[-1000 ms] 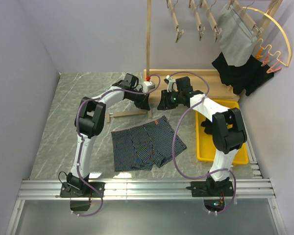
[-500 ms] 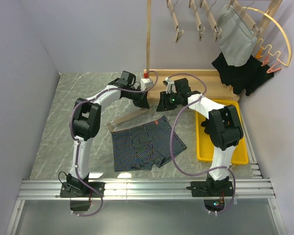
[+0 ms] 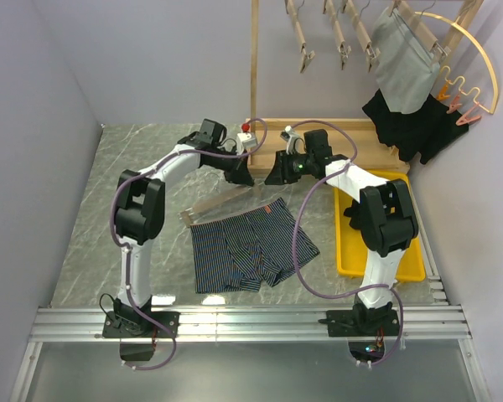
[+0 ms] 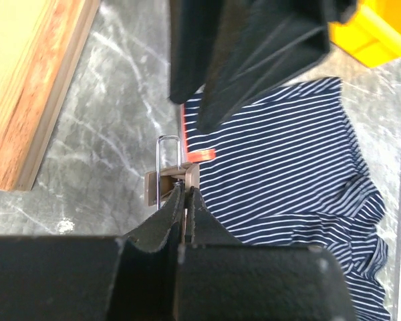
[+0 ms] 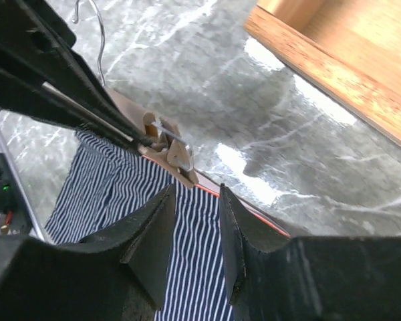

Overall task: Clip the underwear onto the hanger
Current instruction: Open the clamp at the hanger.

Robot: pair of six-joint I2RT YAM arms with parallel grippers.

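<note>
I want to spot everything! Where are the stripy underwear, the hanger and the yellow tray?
stripy underwear [image 3: 251, 247]: top view, middle of the fabric.
hanger [image 3: 218, 203]: top view, its wooden bar.
yellow tray [image 3: 350, 247]: top view, bare left side.

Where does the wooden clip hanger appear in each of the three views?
Top external: the hanger slants at centre, just beyond the striped underwear.
Left wrist: its clip at centre, pinched by the left claw.
Right wrist: its clip centre-left, beyond the right claw.
Shared landmark: the striped underwear.
</note>
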